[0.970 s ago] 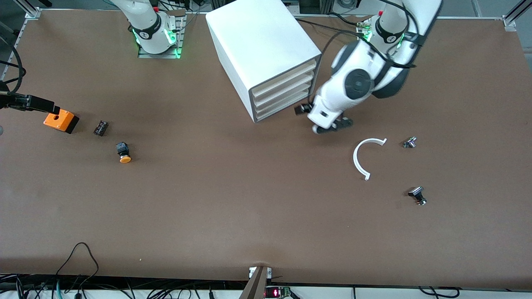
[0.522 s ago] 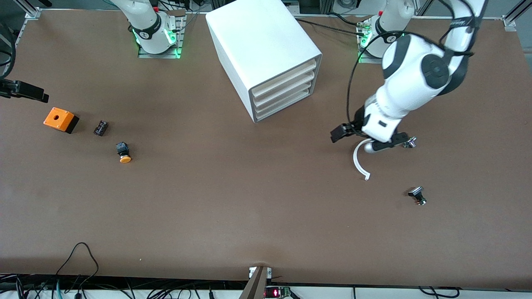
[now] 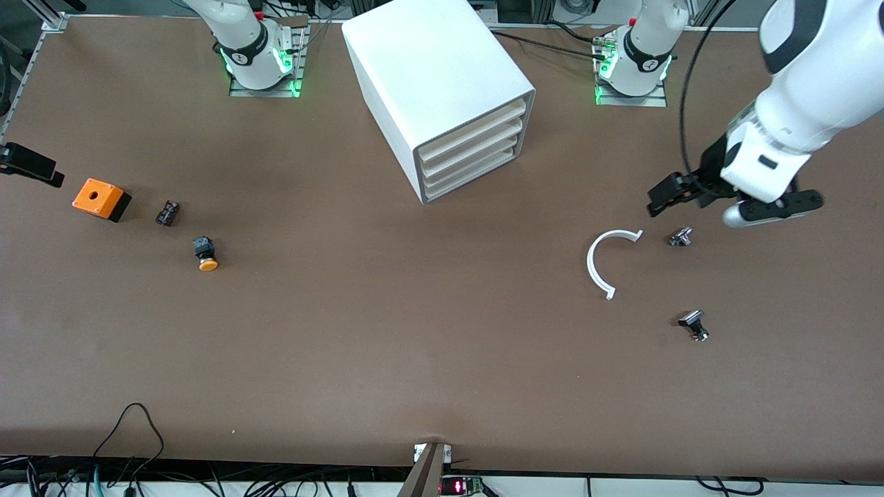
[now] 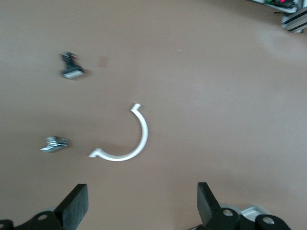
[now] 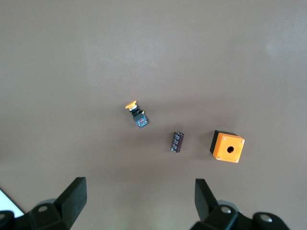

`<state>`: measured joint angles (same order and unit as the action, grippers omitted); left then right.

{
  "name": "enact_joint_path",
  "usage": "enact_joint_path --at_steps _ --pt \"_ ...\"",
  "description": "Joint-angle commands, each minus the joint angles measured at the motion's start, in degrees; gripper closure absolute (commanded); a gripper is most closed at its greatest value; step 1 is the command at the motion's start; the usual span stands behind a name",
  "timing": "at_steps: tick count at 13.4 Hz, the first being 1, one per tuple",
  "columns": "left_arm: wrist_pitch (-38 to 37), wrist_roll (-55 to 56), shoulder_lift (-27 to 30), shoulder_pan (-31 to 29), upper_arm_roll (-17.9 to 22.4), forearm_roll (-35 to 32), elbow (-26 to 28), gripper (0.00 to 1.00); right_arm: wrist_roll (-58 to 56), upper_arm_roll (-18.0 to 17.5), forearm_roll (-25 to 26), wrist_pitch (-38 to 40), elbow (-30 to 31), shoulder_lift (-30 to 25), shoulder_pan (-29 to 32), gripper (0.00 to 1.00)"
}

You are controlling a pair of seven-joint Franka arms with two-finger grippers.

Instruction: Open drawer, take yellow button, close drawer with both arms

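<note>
— Step in hand?
— Seemingly the last: drawer (image 3: 476, 114) shut flush at twelve o'clock, button (image 3: 206, 254) lying out on the desk (image 3: 414, 345) at nine

— Pincers?
— Left pincer (image 3: 735, 207) spread, empty, over the desk at three, near the white arc (image 3: 594, 266); right pincer (image 5: 139, 201) spread, empty, at nine by the orange box (image 3: 100, 199)

— Next?
— Probably only parking both arms; no grip needed

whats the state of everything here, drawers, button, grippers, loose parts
drawer: shut, like the three below
button: lying on its side on the table, not held
left gripper: open, empty, over the table near the small silver part
right gripper: open, empty
orange box: resting on the table, hole up
white curved piece: flat on the table
</note>
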<state>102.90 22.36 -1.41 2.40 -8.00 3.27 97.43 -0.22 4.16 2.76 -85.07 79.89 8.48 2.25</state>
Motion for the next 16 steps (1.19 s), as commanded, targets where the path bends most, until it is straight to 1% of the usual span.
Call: enact_joint_path --at_steps 1,2,4,6,7,10,16 --pt "-4.2 -0.8 0.4 0.0 0.6 -6.3 -2.5 0.00 0.9 -0.8 0.4 -4.4 6.3 -3.7 0.5 0.00" --pt "-6.2 -1.0 1.0 -0.1 2.3 -6.3 -2.7 0.00 0.8 -0.9 0.4 -5.7 8.7 -5.1 0.5 0.00" --pt "-8.8 -1.2 1.7 -0.3 3.1 -5.9 -3.1 0.00 0.9 -0.9 0.4 -7.9 12.7 -7.8 0.5 0.00" --pt "-8.3 -2.4 1.8 -0.5 3.4 -5.7 -3.1 0.00 0.8 -1.0 0.4 -11.9 19.1 -12.2 0.5 0.00" --pt "-8.1 -4.0 1.9 -0.6 3.5 -5.1 -2.7 0.00 0.8 -1.0 0.4 -12.9 21.2 -13.5 0.5 0.00" --pt "-6.0 -9.3 2.9 -1.5 3.7 -4.1 -1.2 0.00 1.5 -1.1 0.4 -11.0 20.4 -13.6 0.2 0.00" --pt "-7.6 -8.8 1.8 -4.0 3.7 -0.9 -2.3 0.00 1.5 -1.0 0.3 -10.5 20.4 -13.0 0.2 0.00"
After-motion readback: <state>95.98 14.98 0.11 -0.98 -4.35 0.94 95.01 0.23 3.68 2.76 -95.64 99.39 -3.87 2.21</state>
